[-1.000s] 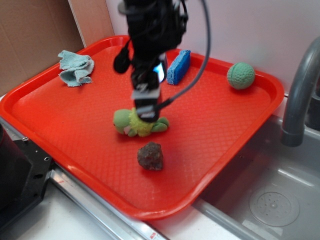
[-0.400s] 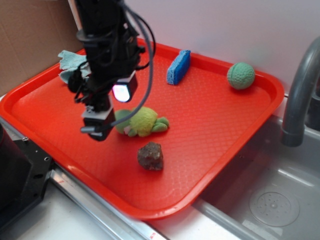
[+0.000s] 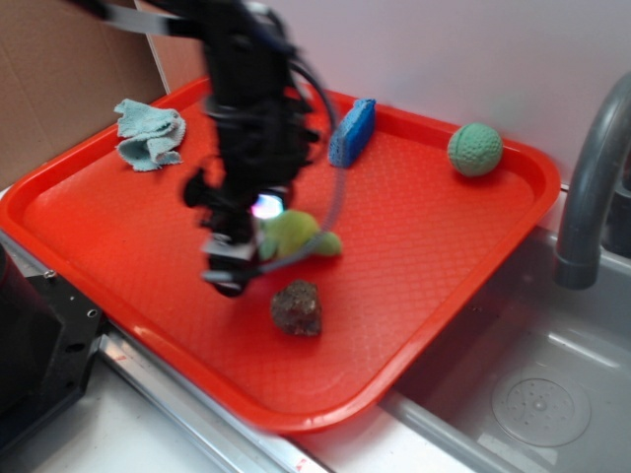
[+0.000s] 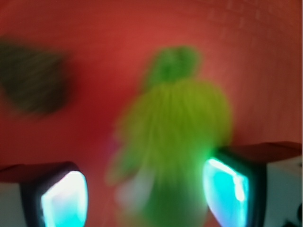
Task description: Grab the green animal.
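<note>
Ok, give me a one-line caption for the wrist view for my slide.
Blurred wrist view: open pincer straddling the green plush turtle on the red tray, brown rock at upper left.

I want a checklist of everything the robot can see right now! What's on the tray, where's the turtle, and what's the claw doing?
Surface: red tray, textured, beside a grey sink.
Job's thing: green animal, a plush turtle lying mid-tray; in the wrist view it sits between the fingers, nearer the right one.
Clutter: brown rock just in front of the turtle; blue sponge and teal ball near the far rim; blue cloth at the far left.
Gripper: gripper low at the turtle's left side, blurred; fingers spread wide in the wrist view, open, not closed on it.
Cables: black cable looping off the arm.
Surroundings: grey faucet, cardboard, pale wall.
</note>
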`<action>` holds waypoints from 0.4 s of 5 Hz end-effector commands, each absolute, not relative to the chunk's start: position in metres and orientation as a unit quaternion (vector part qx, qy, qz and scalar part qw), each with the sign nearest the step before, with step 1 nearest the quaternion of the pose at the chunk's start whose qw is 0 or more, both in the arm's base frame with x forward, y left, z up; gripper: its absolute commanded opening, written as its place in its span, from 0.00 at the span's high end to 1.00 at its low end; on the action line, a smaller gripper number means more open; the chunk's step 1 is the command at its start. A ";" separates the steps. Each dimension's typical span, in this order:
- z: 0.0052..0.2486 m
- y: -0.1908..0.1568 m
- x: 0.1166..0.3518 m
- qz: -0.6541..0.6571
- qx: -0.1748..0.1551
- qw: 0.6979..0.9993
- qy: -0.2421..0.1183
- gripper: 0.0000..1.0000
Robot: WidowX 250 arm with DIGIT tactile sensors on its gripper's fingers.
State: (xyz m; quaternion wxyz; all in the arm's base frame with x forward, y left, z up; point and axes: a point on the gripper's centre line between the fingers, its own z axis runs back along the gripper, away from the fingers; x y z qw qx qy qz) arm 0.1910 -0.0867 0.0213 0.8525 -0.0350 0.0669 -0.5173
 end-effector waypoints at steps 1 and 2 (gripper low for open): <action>0.030 -0.084 0.191 -0.500 -0.037 0.862 0.070 1.00; 0.053 -0.081 0.182 -0.469 -0.025 0.882 0.038 1.00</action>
